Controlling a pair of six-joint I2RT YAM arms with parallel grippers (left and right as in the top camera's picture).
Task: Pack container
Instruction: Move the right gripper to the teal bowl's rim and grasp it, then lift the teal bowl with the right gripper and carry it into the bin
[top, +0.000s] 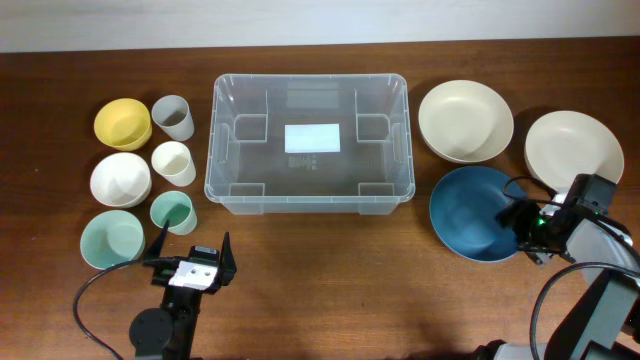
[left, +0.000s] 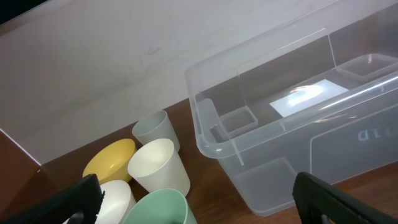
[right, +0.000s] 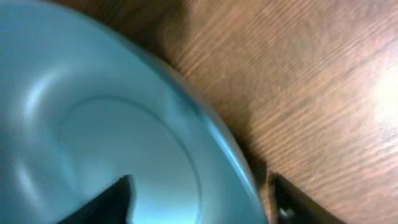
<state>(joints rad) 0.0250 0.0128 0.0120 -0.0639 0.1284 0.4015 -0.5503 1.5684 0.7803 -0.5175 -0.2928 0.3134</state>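
Note:
The container (top: 310, 198) is a big clear plastic tub at the middle back of the table with a white label on its base; nothing lies in it. Its near corner (left: 249, 180) fills the right of the left wrist view. My left gripper (top: 193, 240) hangs open in front of the tub's left end, just right of a green cup (left: 165, 208), with nothing between its fingers (left: 84, 199). My right gripper (top: 522, 228) is open astride the right rim of a dark blue bowl (top: 470, 215). One finger (right: 118, 199) is inside the bowl (right: 93, 124), the other outside over the wood.
Left of the tub stand a yellow bowl (top: 122, 122), grey cup (top: 173, 117), white cup (top: 173, 162), white bowl (top: 120, 180), green cup (top: 172, 212) and pale green bowl (top: 111, 240). Two cream bowls (top: 465, 121) (top: 573, 148) sit at the back right.

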